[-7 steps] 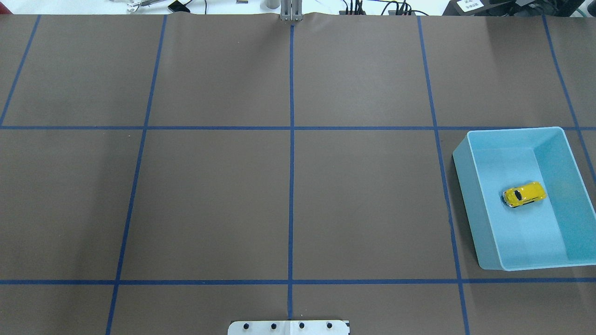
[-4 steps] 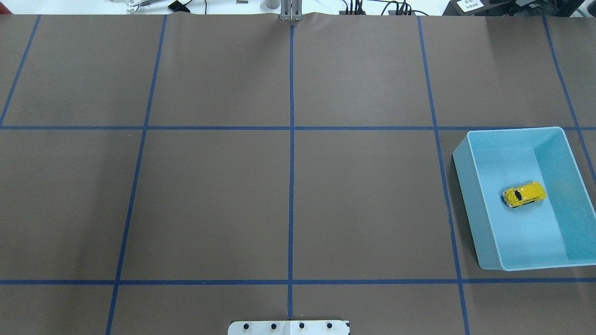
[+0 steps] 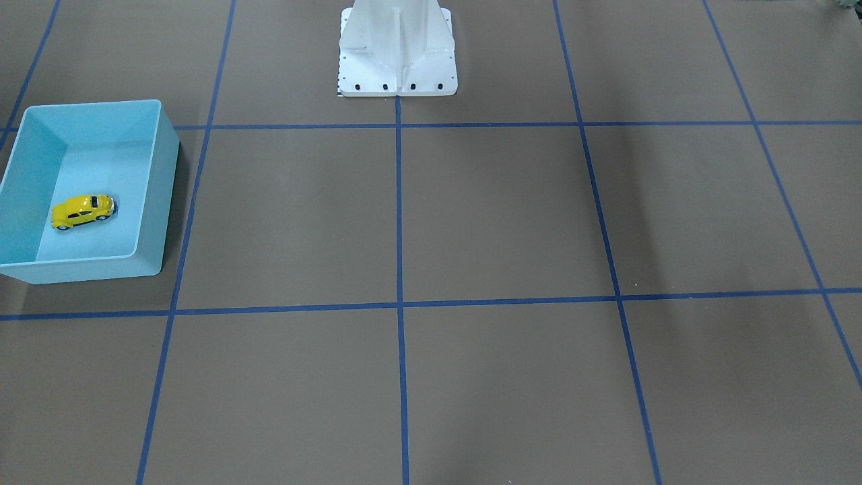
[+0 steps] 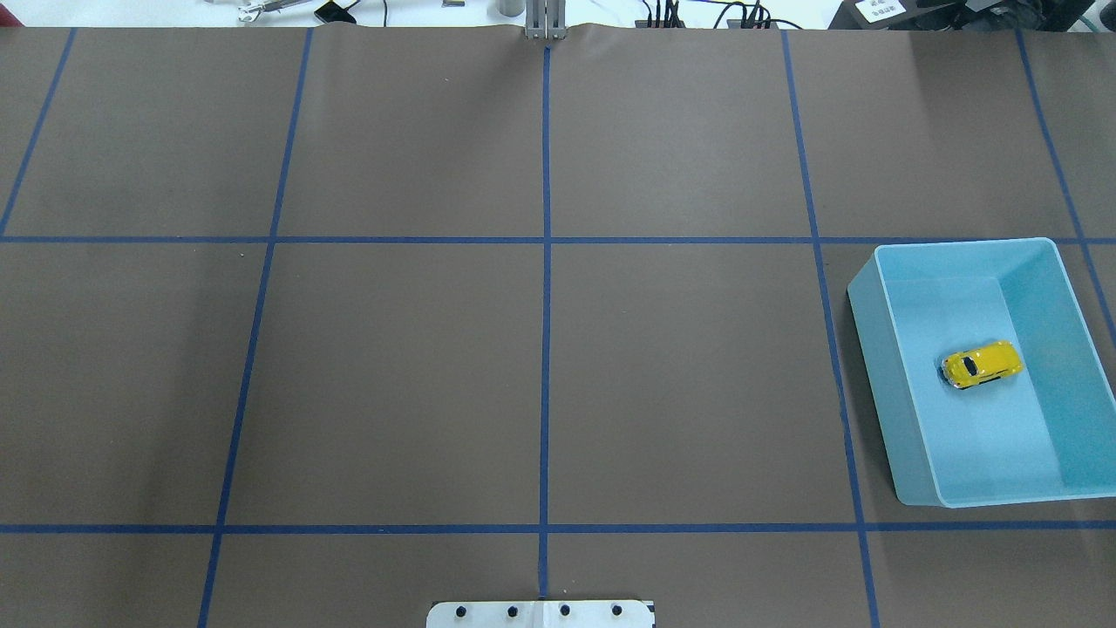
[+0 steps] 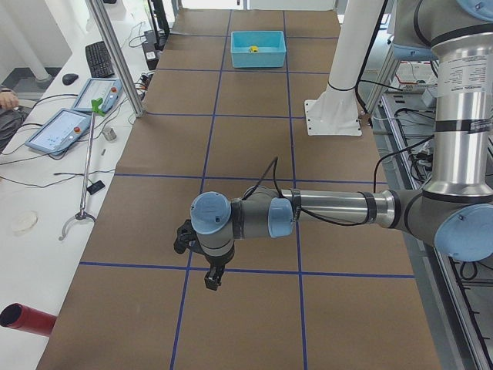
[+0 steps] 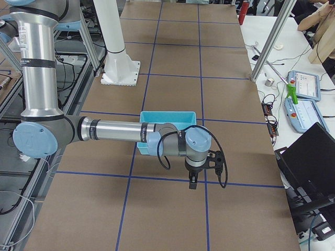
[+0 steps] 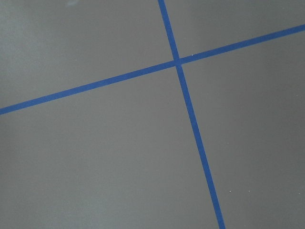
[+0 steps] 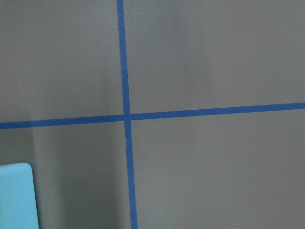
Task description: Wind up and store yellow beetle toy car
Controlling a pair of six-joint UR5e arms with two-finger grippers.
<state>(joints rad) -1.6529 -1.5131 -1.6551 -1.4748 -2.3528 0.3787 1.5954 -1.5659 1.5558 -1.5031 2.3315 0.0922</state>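
Note:
The yellow beetle toy car point(image 4: 982, 364) point(image 3: 82, 211) stands on its wheels inside the light blue bin point(image 4: 894, 392) point(image 3: 81, 269), at the robot's right side of the table. It is a small speck point(image 5: 253, 49) in the exterior left view. My left gripper point(image 5: 212, 277) hangs above the brown mat far from the bin; I cannot tell whether it is open or shut. My right gripper point(image 6: 192, 183) hovers over the mat just beyond the bin point(image 6: 167, 114); its state I cannot tell either. A corner of the bin point(image 8: 16, 195) shows in the right wrist view.
Blue tape lines divide the brown mat into squares. The white robot pedestal point(image 3: 397, 47) stands at the table's middle edge. Tablets point(image 5: 58, 127) and a red cylinder point(image 5: 27, 320) lie on the side bench.

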